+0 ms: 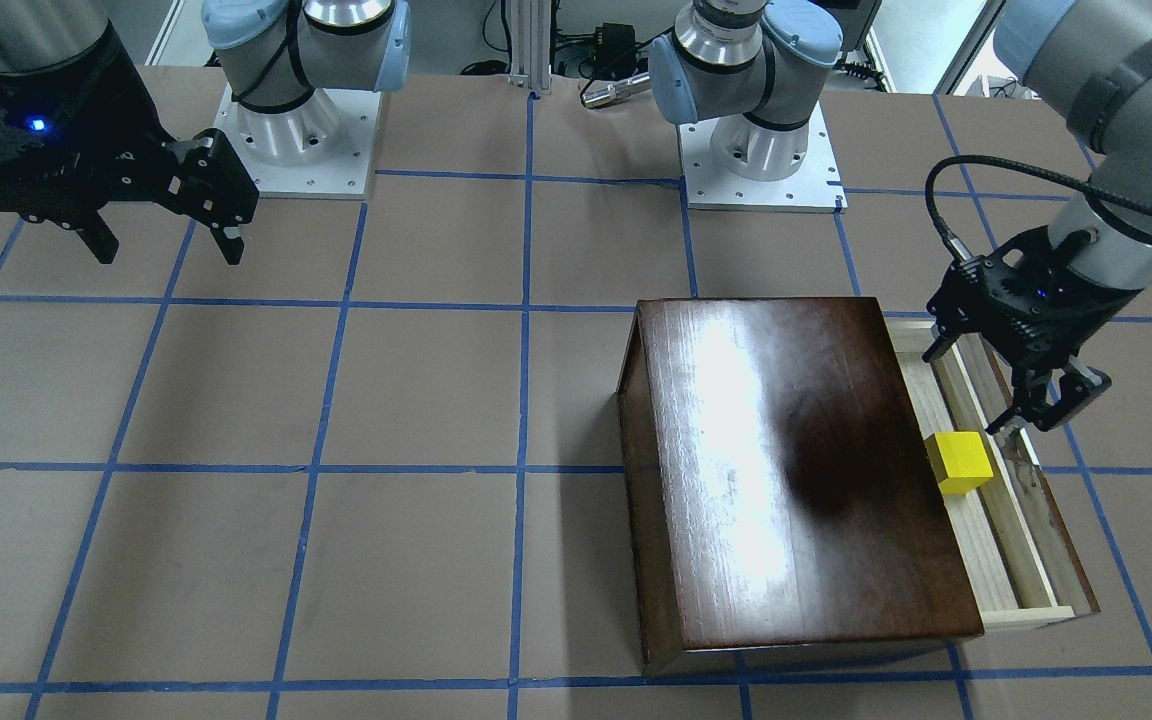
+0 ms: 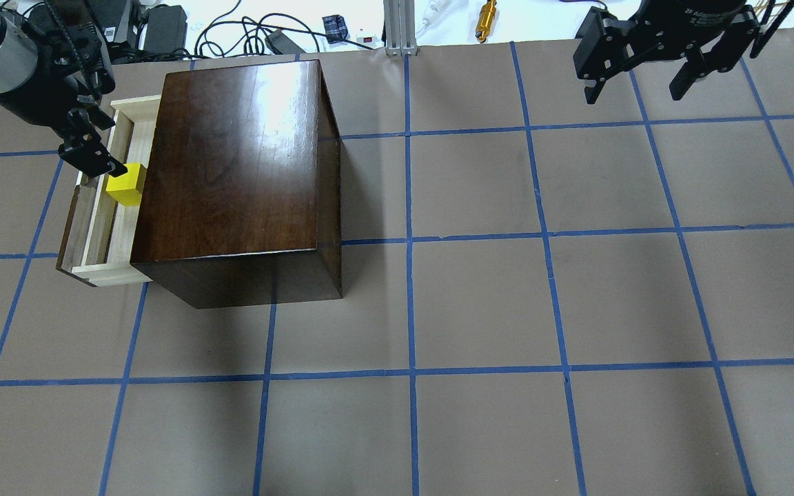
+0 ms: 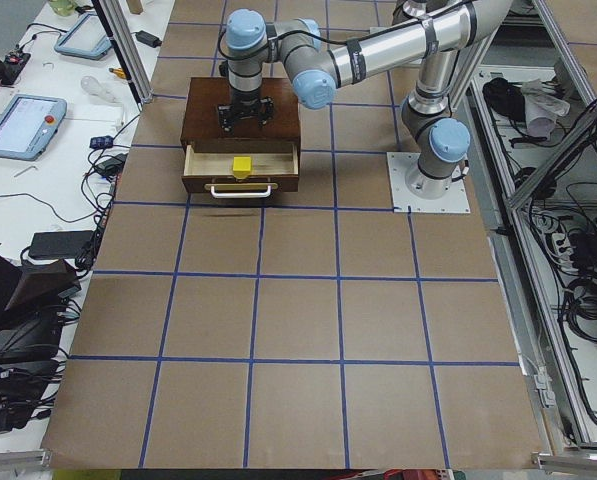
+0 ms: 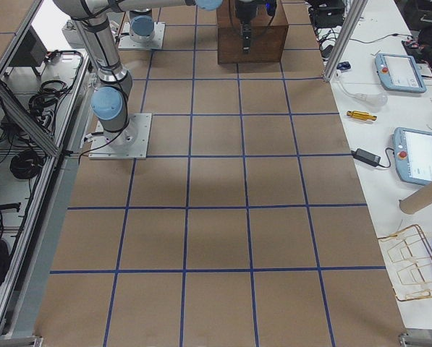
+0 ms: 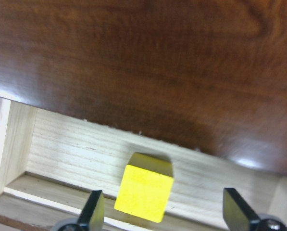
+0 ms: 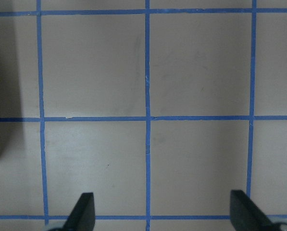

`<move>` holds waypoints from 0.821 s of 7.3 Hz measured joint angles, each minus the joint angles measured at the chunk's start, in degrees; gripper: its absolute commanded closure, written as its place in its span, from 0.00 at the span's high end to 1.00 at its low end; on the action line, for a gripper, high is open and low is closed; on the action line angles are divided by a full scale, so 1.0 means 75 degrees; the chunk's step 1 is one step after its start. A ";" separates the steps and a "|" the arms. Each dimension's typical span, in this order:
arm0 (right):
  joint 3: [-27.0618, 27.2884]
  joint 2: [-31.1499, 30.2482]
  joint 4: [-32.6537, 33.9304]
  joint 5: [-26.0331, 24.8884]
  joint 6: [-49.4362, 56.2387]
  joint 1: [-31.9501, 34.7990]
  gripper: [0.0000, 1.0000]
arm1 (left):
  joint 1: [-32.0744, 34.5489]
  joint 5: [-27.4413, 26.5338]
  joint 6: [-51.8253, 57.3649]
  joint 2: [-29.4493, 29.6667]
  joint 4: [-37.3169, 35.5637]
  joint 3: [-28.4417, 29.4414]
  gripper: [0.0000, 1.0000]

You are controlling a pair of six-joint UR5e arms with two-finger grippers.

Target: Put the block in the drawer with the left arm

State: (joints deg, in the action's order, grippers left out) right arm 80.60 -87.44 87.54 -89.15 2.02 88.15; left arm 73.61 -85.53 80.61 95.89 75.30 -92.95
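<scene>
The yellow block (image 1: 959, 462) lies in the open drawer (image 1: 1021, 560), close against the dark-brown cabinet (image 1: 786, 470). It also shows in the overhead view (image 2: 126, 184) and in the left wrist view (image 5: 144, 193) on the drawer's pale wood floor (image 5: 66, 154). My left gripper (image 1: 1041, 415) is open and hangs just above the drawer, over the block, without touching it; in the left wrist view the gripper (image 5: 165, 211) has its fingers spread wider than the block. My right gripper (image 1: 169, 245) is open and empty, far off over the bare table.
The cabinet (image 2: 231, 158) stands tall beside the drawer (image 2: 94, 234), right by my left gripper (image 2: 94, 160). My right gripper (image 2: 633, 93) hovers over the table's right half. Both arm bases (image 1: 761, 150) stand at the robot's edge. Cables and tools lie beyond the table's edge.
</scene>
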 measured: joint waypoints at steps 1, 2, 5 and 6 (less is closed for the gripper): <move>0.0000 0.0000 0.0000 0.0002 0.0000 0.0000 1.00 | 0.0349 -0.0028 -0.1048 -0.0234 0.0177 0.0000 0.92; 0.0000 0.0001 0.0000 0.0003 0.0000 0.0000 1.00 | 0.0660 -0.0046 -0.1899 -0.0375 0.0313 0.0003 0.97; 0.0000 0.0001 0.0000 0.0003 0.0000 -0.0001 1.00 | 0.1070 -0.0068 -0.3748 -0.0425 0.0452 0.0243 1.00; 0.0000 -0.0001 0.0000 0.0004 0.0000 -0.0003 1.00 | 0.1185 -0.0070 -0.4492 -0.0397 0.0491 0.0356 1.00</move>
State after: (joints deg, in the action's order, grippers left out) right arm 80.60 -87.45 87.54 -89.12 2.02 88.13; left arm 82.50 -86.05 46.92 92.92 78.98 -90.28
